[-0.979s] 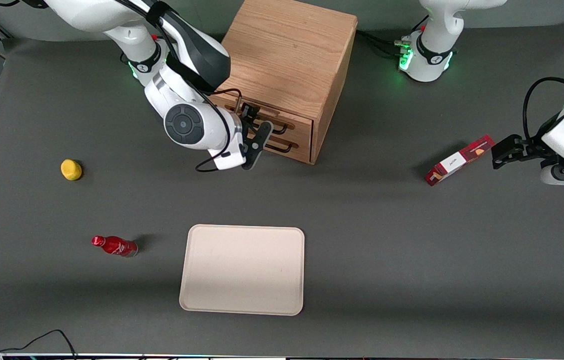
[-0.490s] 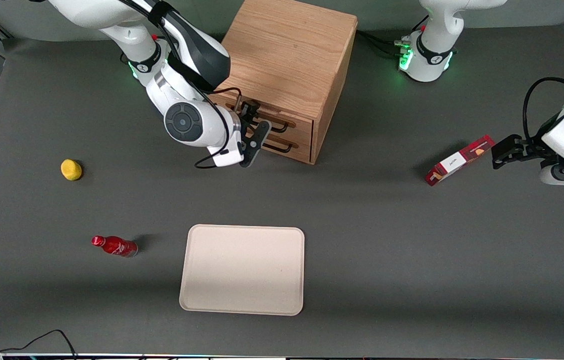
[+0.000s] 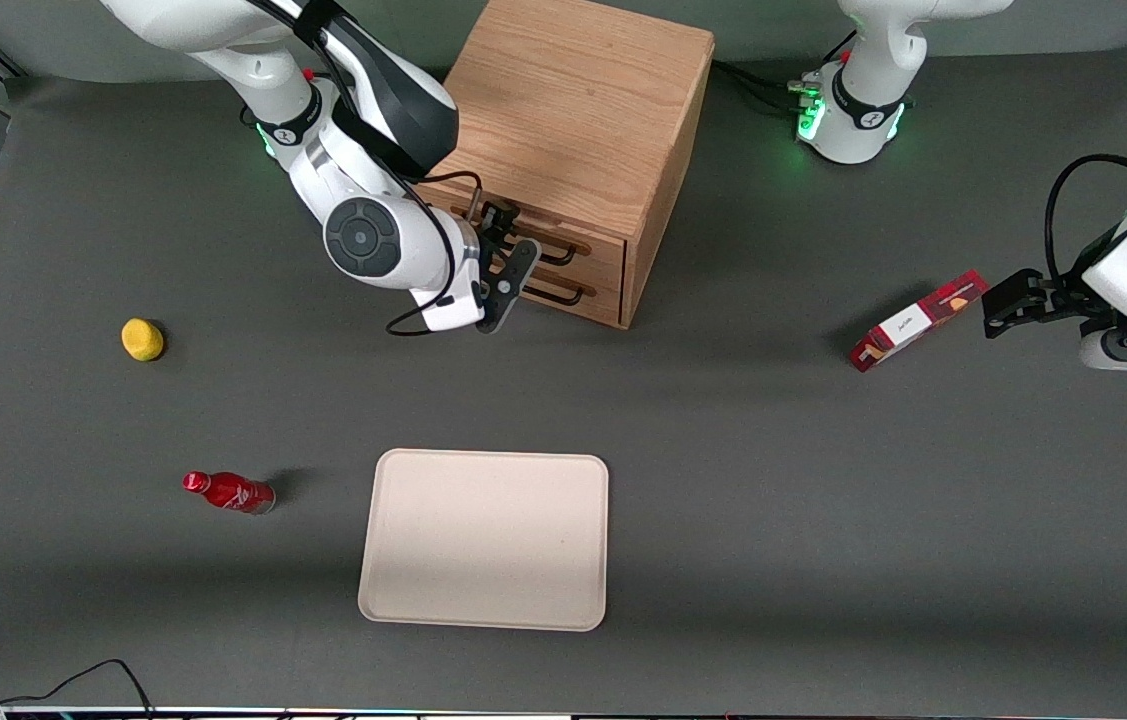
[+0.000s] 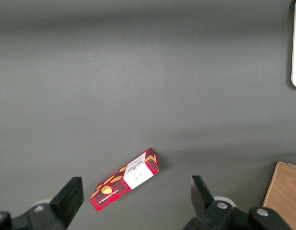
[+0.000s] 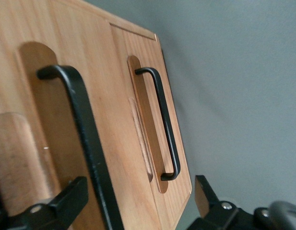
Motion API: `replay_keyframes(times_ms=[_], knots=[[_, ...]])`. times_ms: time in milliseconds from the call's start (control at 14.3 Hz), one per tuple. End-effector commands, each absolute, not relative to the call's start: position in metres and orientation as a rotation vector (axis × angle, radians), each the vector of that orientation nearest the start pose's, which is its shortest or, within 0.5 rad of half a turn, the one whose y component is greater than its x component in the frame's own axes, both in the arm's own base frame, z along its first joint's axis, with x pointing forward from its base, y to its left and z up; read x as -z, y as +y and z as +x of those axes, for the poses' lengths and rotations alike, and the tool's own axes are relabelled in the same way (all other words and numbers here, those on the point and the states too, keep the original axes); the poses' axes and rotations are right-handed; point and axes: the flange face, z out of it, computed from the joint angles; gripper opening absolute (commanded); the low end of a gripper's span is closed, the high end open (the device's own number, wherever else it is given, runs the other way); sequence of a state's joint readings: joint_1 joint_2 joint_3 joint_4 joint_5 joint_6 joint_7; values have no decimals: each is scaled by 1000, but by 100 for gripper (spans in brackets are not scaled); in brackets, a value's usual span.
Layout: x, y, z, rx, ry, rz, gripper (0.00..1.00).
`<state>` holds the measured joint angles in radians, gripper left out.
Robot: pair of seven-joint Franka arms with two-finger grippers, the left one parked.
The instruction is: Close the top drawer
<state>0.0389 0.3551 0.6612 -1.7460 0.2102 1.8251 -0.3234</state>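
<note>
Top drawer [image 3: 578, 243] looks pushed in, contents hidden — tool [image 3: 511, 262], fingers spread, sits at its handle [image 5: 88, 143].

Top drawer [image 3: 563, 243]: light oak grain, black wire handle [image 5: 85, 139]. Cabinet [image 3: 578, 110] same oak. Hand [image 3: 508, 285] black, on white arm. Desk [image 3: 773, 500] dark grey. Tray [image 3: 485, 540] cream. Lemon [image 3: 142, 339] yellow. Bottle [image 3: 228, 492] red. Box [image 3: 918, 320] red plaid, white label.
</note>
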Motion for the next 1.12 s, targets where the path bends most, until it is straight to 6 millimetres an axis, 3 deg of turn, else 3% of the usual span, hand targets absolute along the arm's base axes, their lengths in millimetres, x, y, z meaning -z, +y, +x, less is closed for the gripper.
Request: replay_keyframes(times_ms=[0, 140, 280, 559, 839, 909, 1049], knots=[[-461, 380, 476, -331, -1190, -2487, 100], [-517, 373, 467, -231, -1108, -2600, 100], [-571, 356, 451, -134, -917, -2746, 100], [-646, 290, 428, -26, -514, -2993, 100], [-692, 184, 446, 163, -103, -3131, 100], [-694, 157, 450, 147, -48, -3132, 100], [-682, 125, 448, 57, 45, -3142, 100]])
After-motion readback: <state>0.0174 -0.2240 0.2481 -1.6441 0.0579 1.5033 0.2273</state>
